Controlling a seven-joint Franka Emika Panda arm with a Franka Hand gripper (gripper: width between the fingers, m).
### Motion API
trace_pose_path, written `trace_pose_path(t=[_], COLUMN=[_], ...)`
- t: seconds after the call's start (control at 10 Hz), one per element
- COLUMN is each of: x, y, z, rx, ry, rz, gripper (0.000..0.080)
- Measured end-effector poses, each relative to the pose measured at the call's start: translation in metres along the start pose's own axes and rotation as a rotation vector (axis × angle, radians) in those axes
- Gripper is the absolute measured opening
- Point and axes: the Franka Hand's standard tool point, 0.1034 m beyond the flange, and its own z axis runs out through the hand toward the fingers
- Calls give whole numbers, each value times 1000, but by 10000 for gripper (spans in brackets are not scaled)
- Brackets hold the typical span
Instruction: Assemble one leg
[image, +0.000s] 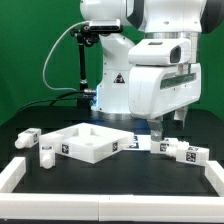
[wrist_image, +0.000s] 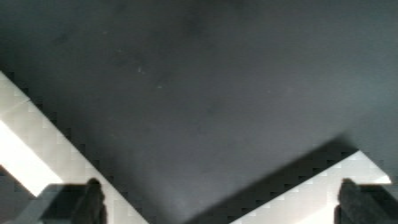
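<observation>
In the exterior view, two white legs with tag marks lie at the right, one (image: 164, 148) almost under my gripper (image: 165, 128) and another (image: 190, 153) beyond it. Two more legs (image: 28, 137) (image: 46, 153) lie at the left. The white square tabletop (image: 88, 144) lies in the middle, hollow side up. My gripper hangs just above the table near the right-hand legs. In the wrist view the gripper (wrist_image: 217, 205) is open and empty, with dark fingertips (wrist_image: 71, 205) wide apart over bare black table. No leg shows there.
A white rail (image: 110, 200) runs along the front of the table and turns back at the left (image: 14, 172). The arm's white base (image: 110, 85) stands behind the tabletop. White strips (wrist_image: 32, 135) cross the wrist view's corners; I cannot tell what they are.
</observation>
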Motion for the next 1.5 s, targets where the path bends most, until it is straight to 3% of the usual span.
trace_pose_path(t=[0.6,0.7,0.9,1.0,1.4,1.5], x=[-1,-22,-85,-96,-99,-115], y=[1,2,6,14,12,7], z=[0,-5,-7,-7,-4,3], rx=[-1,-6,2,4,5,11], ry=[-1,-16,-60,-63,-64,-69], rz=[2,-6,36,20,21,15], gripper=[650,650,650,650,650,650])
